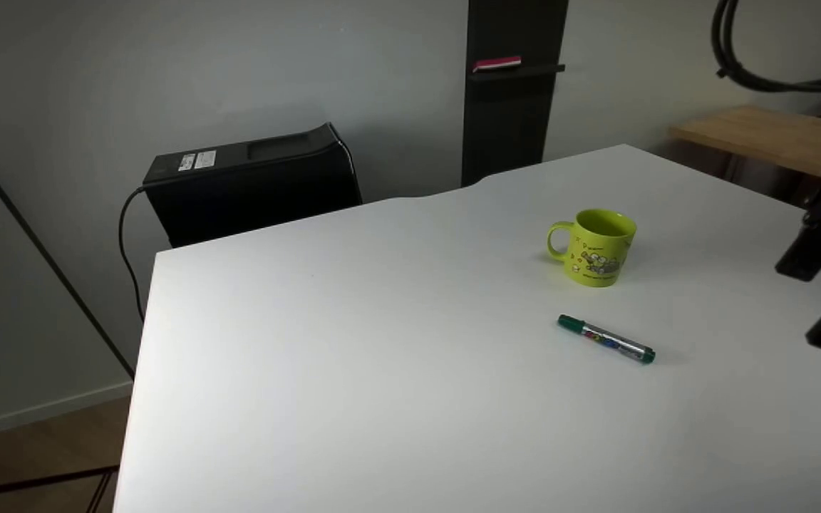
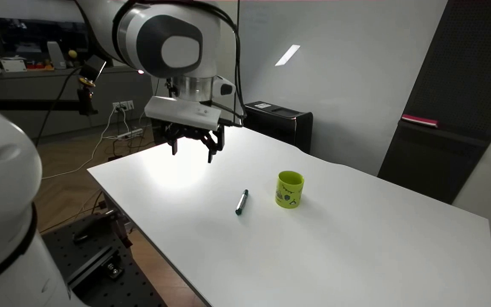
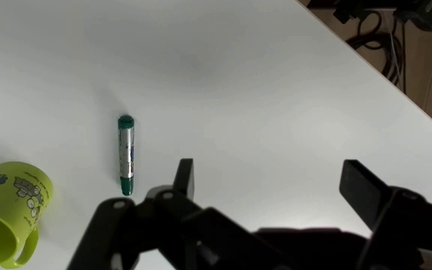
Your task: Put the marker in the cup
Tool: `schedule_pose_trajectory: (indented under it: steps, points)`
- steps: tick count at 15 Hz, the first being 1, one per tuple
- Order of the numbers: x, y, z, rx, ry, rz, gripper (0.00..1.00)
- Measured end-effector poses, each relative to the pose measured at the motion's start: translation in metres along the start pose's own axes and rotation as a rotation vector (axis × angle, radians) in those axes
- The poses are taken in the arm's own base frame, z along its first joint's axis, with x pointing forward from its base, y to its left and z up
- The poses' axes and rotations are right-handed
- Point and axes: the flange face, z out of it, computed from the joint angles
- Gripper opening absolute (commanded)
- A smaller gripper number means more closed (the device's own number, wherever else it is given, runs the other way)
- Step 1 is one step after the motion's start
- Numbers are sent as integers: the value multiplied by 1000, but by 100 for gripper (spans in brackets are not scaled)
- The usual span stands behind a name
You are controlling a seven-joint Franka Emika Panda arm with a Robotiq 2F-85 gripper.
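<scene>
The marker (image 1: 606, 339) is dark green at both ends with a silver printed middle. It lies flat on the white table near the cup, apart from it, and also shows in an exterior view (image 2: 242, 202) and in the wrist view (image 3: 126, 153). The yellow-green cup (image 1: 599, 258) stands upright with its side handle; it also shows in an exterior view (image 2: 289, 192) and at the lower left of the wrist view (image 3: 21, 198). My gripper (image 3: 266, 161) is open with nothing between its fingers. It hangs above the table (image 2: 192, 156), off to the side of the marker and cup.
The white table (image 1: 311, 370) has an edge with cables and floor beyond it in the wrist view. A black box-like unit (image 1: 254, 185) stands behind the table by the wall. A dark panel (image 2: 446, 98) with a red item on its ledge stands at the back.
</scene>
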Motion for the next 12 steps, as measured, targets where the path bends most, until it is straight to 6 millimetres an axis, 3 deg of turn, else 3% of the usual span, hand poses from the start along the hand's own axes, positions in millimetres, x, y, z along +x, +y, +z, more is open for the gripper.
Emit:
schedule_pose_trajectory:
  steps: [6, 9, 12]
  points:
    - [-2, -6, 83, -59, -62, -31, 100]
    - [-6, 9, 111, -119, -63, 26, 100]
    - [-13, 41, 127, -181, -82, 123, 100]
